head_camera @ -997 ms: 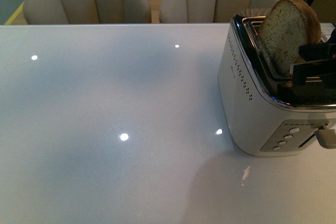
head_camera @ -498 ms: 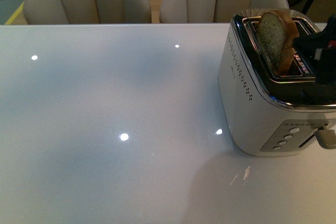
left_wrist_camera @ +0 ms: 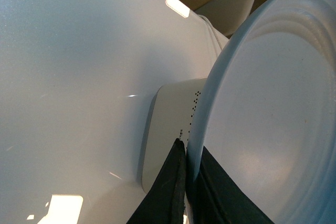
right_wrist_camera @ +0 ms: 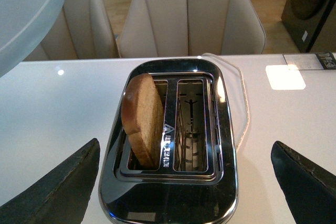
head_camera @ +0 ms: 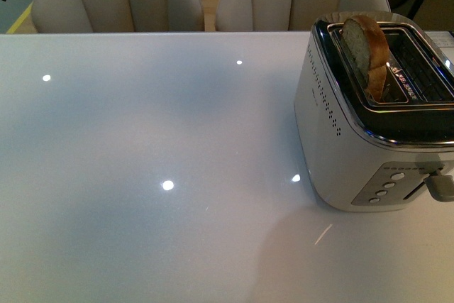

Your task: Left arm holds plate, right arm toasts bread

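While your left gripper point(left_wrist_camera: 188, 148) is clamping the rim of the round, pale blue-grey, glossy plate point(left_wrist_camera: 273, 103) between its black fingers point(left_wrist_camera: 167, 192), the plate is hanging in the air, clear of the glossy white table point(head_camera: 142, 140). In the front view you are seeing only the plate's near edge, at the top of the picture by the table's far side. The slice of light brown wholemeal bread point(head_camera: 365, 44) with the darker tan crust is sitting in one slot of the white and chrome two-slot toaster point(head_camera: 333, 140). It is in the slot nearer the table's middle, leaning a little, with its rounded end sticking up above the chrome top. Your right gripper point(right_wrist_camera: 185, 141) is hovering above the toaster with its matte black fingers point(right_wrist_camera: 58, 187) spread wide to either side, gripping nothing and staying apart from the bread. Cream padded chairs point(right_wrist_camera: 191, 19) are standing behind the table.
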Controlling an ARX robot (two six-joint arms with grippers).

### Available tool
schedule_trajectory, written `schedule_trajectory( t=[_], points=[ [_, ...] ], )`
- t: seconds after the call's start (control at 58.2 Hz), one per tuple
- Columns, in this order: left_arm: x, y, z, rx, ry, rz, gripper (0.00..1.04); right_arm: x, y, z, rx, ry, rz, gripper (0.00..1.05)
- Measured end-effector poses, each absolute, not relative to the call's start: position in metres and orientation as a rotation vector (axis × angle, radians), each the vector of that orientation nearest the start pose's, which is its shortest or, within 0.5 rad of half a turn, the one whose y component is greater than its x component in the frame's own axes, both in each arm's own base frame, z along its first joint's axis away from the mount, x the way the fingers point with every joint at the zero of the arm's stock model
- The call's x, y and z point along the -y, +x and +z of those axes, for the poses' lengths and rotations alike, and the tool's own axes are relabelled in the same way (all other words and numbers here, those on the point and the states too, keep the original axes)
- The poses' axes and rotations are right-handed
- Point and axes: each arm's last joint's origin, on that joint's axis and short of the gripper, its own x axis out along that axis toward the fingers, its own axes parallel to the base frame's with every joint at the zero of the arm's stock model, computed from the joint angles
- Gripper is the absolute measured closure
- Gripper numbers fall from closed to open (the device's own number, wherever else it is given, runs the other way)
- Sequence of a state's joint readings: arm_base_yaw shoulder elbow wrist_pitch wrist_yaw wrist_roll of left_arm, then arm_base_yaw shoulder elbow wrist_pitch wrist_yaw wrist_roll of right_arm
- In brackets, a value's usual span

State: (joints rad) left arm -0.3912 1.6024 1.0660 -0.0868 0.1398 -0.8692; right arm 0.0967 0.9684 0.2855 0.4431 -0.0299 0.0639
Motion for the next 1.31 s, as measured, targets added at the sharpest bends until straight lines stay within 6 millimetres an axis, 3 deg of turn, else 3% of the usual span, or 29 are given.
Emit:
schedule_trajectory(
  t=[0.034, 0.172, 0.602, 0.739, 1.306],
  points=[
    [0.136, 0.32, 0.237, -0.802, -0.741, -0.206, 1.02, -0.019, 0.191, 0.19, -0.241, 0.053, 0.111, 0.09],
    [0.136, 0.32, 0.237, -0.802, -0.742, -0.206, 1.02, -0.015, 0.181, 0.183, -0.035, 0.023, 0.009, 0.32],
    [0.136, 0.32, 0.238, -0.802, -0.742, -0.206, 1.02, 0.0, 0.149, 0.173, -0.01, 0.002, 0.001, 1.03],
    [0.136, 0.32, 0.238, -0.801, -0.742, -0.205, 1.02, 0.0, 0.143, 0.165, -0.009, 0.003, 0.003, 1.03],
    [0.136, 0.32, 0.238, -0.801, -0.742, -0.205, 1.02, 0.0, 0.122, 0.172, 0.016, 0.003, 0.001, 1.03]
  ],
)
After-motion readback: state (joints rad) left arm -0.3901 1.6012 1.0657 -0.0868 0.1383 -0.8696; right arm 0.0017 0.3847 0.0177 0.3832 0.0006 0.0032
